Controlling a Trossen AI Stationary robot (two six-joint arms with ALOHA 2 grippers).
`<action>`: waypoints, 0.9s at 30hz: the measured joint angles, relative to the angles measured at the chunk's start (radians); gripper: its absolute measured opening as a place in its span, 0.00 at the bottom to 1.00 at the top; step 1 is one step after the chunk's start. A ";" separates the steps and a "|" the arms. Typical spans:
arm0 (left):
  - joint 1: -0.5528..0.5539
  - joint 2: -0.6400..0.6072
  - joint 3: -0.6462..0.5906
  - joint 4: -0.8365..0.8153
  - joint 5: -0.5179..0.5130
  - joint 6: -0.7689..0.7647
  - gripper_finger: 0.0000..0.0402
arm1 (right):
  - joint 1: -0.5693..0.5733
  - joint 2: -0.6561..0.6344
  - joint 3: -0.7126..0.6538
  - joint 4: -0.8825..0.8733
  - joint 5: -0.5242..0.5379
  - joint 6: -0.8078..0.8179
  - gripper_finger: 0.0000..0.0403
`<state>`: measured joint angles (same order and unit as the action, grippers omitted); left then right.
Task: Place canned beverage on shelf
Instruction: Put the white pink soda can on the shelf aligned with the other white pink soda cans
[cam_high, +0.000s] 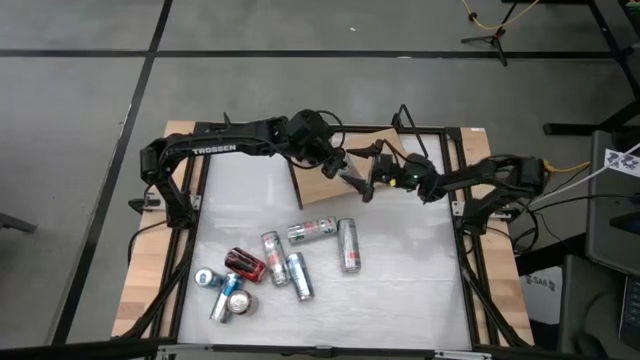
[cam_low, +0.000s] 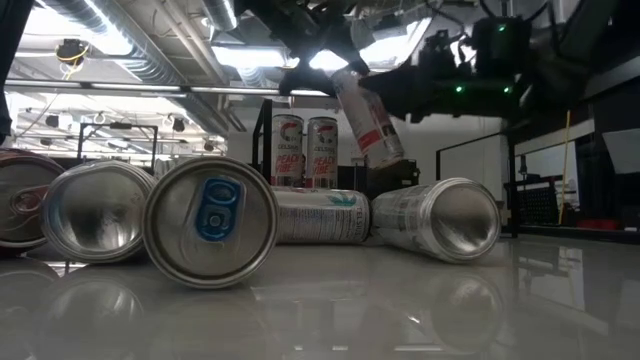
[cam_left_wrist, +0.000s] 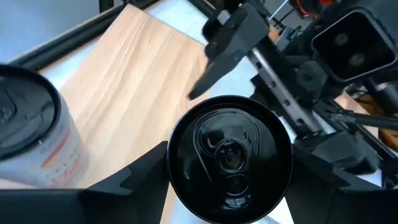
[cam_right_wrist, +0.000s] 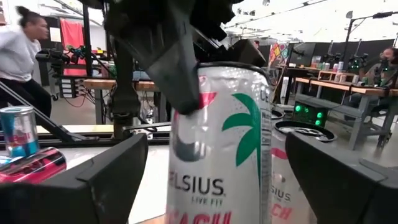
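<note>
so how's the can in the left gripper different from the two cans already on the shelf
The held can hangs tilted in the air, clamped between the left gripper's fingers; the two shelf cans stand upright and free on the shelf. The right gripper stands open around the held can, with nothing around the shelf cans. All three look like the same white Celsius design.

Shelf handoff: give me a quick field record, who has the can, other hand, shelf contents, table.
held can: white Celsius can, tilted, above the shelf
holder: left hand, shut on its sides
right hand: open, fingers either side of the can, apart from it
on shelf: two upright cans
table: loose cans lying near the front, two upright
</note>
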<state>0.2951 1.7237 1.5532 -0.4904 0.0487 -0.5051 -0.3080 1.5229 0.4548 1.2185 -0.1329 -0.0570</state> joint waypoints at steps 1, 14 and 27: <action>0.002 0.000 0.000 0.001 0.002 0.011 0.60 | 0.000 -0.027 -0.006 -0.026 0.000 0.000 0.93; 0.095 -0.001 0.000 0.065 0.053 0.194 0.60 | 0.000 -0.343 -0.011 -0.430 0.001 0.053 0.93; 0.133 -0.002 0.001 0.196 0.100 0.307 0.60 | 0.000 -0.480 -0.012 -0.617 0.009 0.111 0.93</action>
<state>0.4282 1.7222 1.5539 -0.2947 0.1482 -0.1983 -0.3080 1.0432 0.4431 0.6015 -0.1242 0.0537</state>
